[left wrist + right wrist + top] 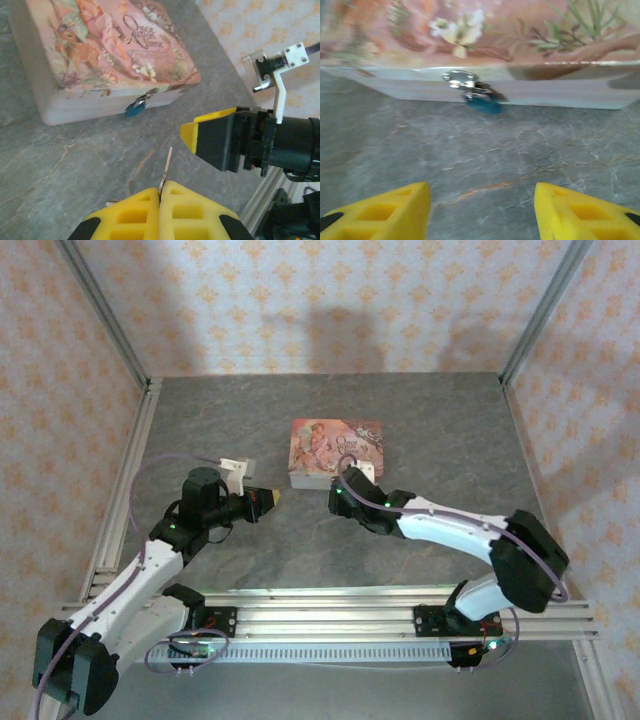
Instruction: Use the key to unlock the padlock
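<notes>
Altogether one tin, one padlock, one key in left end effector

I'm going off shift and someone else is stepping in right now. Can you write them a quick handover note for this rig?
Left tool: shut on the key, its blade sticking out toward the tin.
Right tool: open, empty, facing the padlock from close by.
Padlock: hanging on the tin's front clasp, key not yet in it.
Done: key gripped.
To do: probably steady the padlock, insert the key, turn.
</notes>
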Tool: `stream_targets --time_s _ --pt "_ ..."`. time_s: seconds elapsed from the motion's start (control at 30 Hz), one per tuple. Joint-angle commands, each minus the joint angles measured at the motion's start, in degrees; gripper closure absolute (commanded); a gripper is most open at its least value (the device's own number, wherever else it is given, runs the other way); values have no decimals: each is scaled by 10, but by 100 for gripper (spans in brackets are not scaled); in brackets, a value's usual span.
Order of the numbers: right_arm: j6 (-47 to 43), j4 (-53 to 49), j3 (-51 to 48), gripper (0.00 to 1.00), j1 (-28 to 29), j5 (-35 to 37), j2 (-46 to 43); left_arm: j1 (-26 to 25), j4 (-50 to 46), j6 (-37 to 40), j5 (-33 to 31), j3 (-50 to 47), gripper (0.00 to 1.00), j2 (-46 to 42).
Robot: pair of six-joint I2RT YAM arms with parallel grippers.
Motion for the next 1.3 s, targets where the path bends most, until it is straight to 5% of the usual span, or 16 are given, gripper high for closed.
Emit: stream_targets --time_s 0.0,0.5,0.93,1.27 --pt "9 9 41 42 5 68 38 3 -12 32 -23 1 100 -1" --pt "24 -16 181 46 4 102 228 4 -23 65 -44 -19 100 -15" --pt "19 -5 195 52 -13 112 262 3 -32 72 -42 -35 100 -40" --pt "-26 13 201 67 -35 96 268 3 -32 73 -42 -40 100 -42"
